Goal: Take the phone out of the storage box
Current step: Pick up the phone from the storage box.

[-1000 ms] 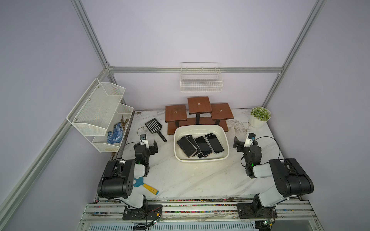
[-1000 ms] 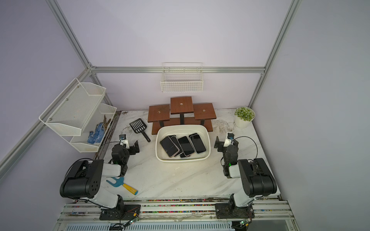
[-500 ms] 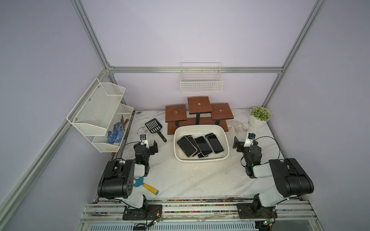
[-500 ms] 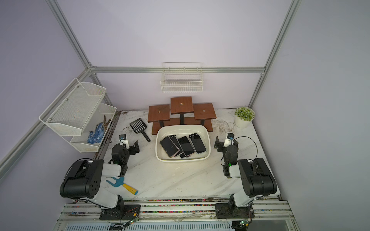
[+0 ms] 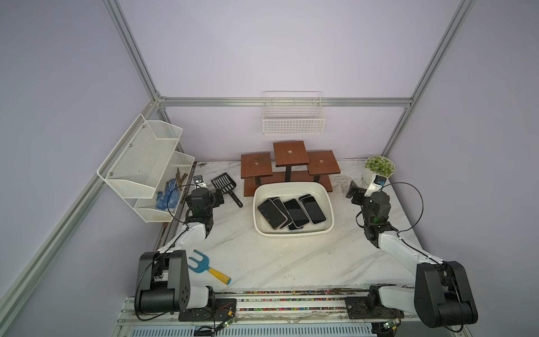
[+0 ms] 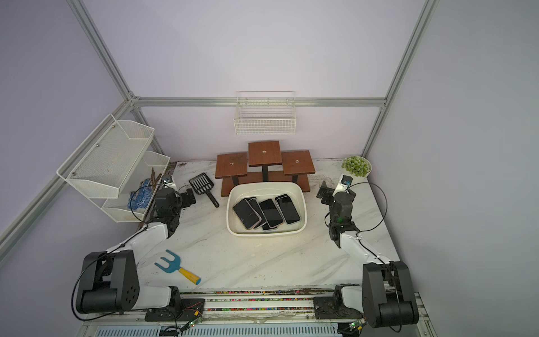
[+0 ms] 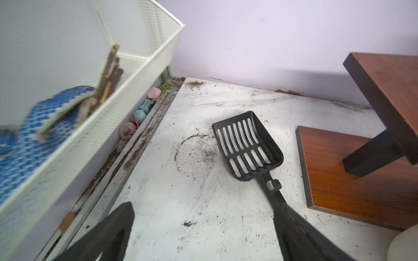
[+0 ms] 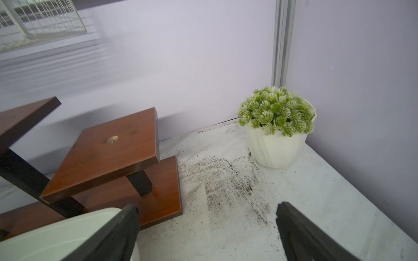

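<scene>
No readable text or labels (phone screens dark).

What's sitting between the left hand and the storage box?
A black slotted scoop; its handle crosses the gap between the left hand and the storage box, plain in both top views.

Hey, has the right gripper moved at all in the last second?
Yes. In a top view the right gripper now sits closer to the potted plant than before, shifted toward the back wall.
</scene>
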{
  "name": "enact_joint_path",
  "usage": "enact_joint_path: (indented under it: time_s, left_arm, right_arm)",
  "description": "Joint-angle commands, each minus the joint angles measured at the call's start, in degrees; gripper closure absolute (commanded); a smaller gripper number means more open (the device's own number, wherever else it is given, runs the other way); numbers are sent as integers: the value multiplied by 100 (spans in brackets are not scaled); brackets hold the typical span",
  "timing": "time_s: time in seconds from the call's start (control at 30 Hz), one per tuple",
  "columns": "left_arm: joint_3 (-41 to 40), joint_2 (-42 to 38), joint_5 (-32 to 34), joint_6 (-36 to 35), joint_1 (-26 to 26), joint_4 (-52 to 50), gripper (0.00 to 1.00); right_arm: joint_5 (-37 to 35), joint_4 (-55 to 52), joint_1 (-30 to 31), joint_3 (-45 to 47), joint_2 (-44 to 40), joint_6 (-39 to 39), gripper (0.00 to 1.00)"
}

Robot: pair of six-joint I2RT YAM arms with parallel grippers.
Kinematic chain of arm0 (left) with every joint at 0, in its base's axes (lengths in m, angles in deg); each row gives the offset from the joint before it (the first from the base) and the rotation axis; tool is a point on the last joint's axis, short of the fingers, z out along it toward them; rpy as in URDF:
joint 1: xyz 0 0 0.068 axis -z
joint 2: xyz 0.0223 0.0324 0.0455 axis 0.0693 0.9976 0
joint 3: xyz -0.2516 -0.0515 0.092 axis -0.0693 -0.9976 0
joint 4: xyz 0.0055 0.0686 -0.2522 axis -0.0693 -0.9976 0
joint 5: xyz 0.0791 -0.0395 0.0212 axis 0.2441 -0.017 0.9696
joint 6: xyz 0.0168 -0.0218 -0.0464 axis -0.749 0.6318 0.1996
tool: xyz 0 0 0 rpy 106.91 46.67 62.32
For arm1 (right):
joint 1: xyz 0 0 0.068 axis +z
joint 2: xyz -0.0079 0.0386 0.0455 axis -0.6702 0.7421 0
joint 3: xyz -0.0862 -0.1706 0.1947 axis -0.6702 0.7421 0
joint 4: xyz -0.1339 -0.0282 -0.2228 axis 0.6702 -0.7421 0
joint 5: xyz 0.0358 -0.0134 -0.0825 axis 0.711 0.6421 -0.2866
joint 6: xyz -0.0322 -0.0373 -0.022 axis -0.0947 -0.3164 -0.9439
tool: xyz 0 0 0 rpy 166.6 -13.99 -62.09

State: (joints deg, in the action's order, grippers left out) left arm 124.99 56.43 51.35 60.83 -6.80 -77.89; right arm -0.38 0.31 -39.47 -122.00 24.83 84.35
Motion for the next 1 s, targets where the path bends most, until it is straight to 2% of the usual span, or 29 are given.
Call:
enact_joint_path:
  time_s: [0.0, 0.17, 0.27, 0.33, 0.43, 0.57, 0.73, 0.97]
  left_arm:
    - [352, -392, 194, 823, 19, -1329, 0]
    - [1063, -538, -958, 1213, 72, -2488, 0]
    - [1383, -430, -1851, 1504, 172, -3014, 0]
    - [1532, -388, -2222, 1633, 269, -3348, 0]
    - [1627, -527, -2308, 1591, 501, -3665, 0]
    - [1726, -692, -2388, 1529, 632, -4120, 0]
    - [1698, -864, -2419, 1589, 637, -4484, 0]
    - [1553, -926, -2574, 1548, 635, -4597, 0]
  right_arm:
    - [1154, -2076, -19, -834, -13, 426, 0]
    - [2092, -3446, 524, -2270, 464, 539, 0]
    - [2402, -4222, 1183, -3156, 914, 370, 0]
    - [2595, -4628, 1554, -3643, 1255, 321, 0]
    - [2839, -5011, 2020, -4133, 1719, 252, 0]
    - [2190, -5855, 2659, -4874, 2330, -34, 0]
    - [1227, -6446, 3402, -5235, 2904, -358, 0]
    - [531, -6885, 4222, -5636, 3605, -447, 0]
